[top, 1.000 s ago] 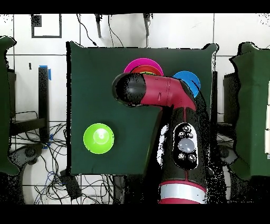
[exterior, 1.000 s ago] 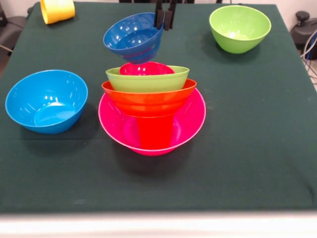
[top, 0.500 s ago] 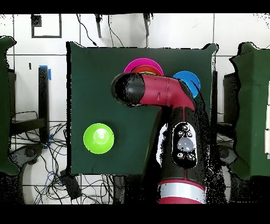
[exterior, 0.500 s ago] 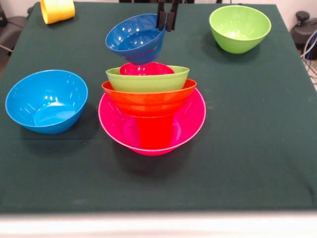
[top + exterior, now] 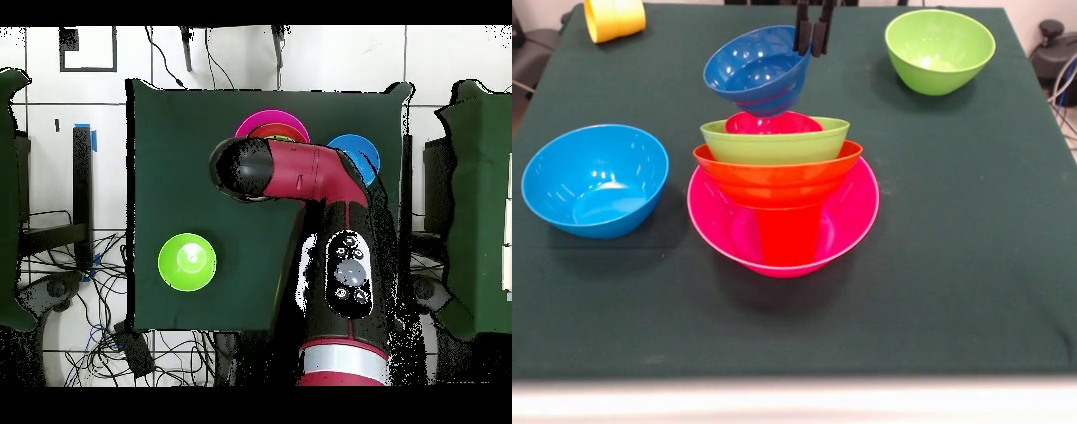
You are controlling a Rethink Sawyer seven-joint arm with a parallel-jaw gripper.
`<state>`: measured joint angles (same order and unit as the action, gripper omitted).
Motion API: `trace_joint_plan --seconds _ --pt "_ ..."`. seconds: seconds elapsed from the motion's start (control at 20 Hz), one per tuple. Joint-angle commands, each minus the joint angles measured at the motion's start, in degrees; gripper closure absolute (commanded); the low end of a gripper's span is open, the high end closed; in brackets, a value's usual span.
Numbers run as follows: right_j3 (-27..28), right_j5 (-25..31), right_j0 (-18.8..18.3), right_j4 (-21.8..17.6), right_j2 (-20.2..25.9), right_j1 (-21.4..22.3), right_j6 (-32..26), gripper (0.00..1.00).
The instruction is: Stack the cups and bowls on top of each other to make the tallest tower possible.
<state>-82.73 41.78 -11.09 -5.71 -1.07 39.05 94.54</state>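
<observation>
Above the middle of the worktop [image 5: 971, 265], the small dark blue bowl [image 5: 756, 68] is held up in the air by the gripper [image 5: 812, 40]. Its right rim is pinched by the jaws, which are shut on it, and the bowl is tilted with its open side turned a little toward the front. Right under it sits the tower [image 5: 781, 190]. At the tower's bottom the big pink bowl [image 5: 852, 221] is seen, with a red cup [image 5: 788, 237] standing inside it. On top of these an orange bowl [image 5: 777, 177] is set, then a lime green bowl [image 5: 775, 141], and a small red bowl [image 5: 772, 122] is nested inside that one. The blue bowl's bottom is very close to the red bowl, but it cannot be told whether they touch. To the left of the tower, apart from it, a light blue bowl [image 5: 593, 179] is placed on the green cloth. Far back on the right a second lime green bowl [image 5: 939, 50] stands alone. At the far left corner a yellow cup [image 5: 614, 18] is lying on its side. From overhead, the red and black arm [image 5: 320, 200] is seen covering most of the tower, with the pink and orange rims showing past it.
</observation>
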Motion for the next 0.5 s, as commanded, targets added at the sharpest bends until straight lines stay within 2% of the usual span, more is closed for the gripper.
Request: trace_joint_plan --seconds 0.05,0.5 --pt "-2.64 -3.75 0.43 -0.14 5.57 -3.83 4.22 1.0" --pt "-2.06 -5.28 0.51 -0.72 5.46 -5.06 4.36 1.0"
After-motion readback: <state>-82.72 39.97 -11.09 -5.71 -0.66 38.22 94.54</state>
